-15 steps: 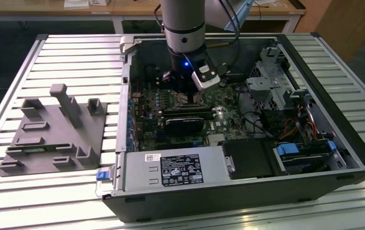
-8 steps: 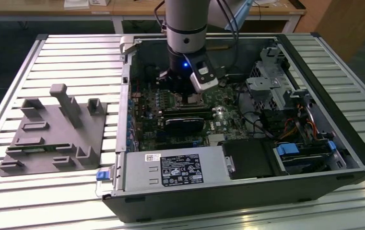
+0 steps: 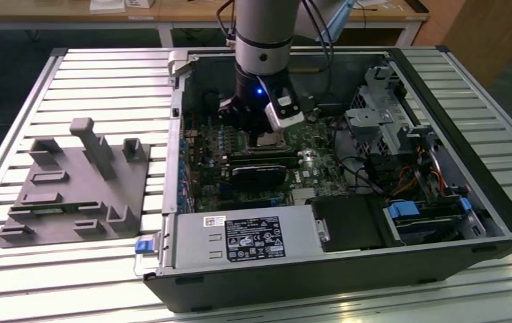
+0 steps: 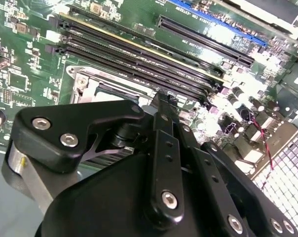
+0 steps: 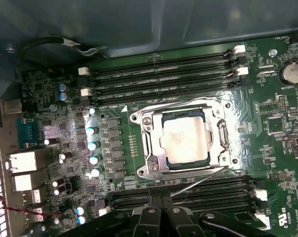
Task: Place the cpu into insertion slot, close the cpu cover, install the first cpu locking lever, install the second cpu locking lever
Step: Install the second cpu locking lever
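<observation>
Gripper (image 5: 161,215) poised above socket; cpu (image 5: 184,140) at 12 o'clock under closed cpu cover (image 5: 156,160); jaw state unclear.

You're seeing glare washing over the board (image 4: 223,44) beyond the gripper (image 4: 161,106), whose near body is blurring darkly.

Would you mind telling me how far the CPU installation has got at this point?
The cpu sits in the insertion slot with the cpu cover closed over it. The claw hovers beside the socket, near a thin lever angling out. Whether either lever is latched is unclear.
</observation>
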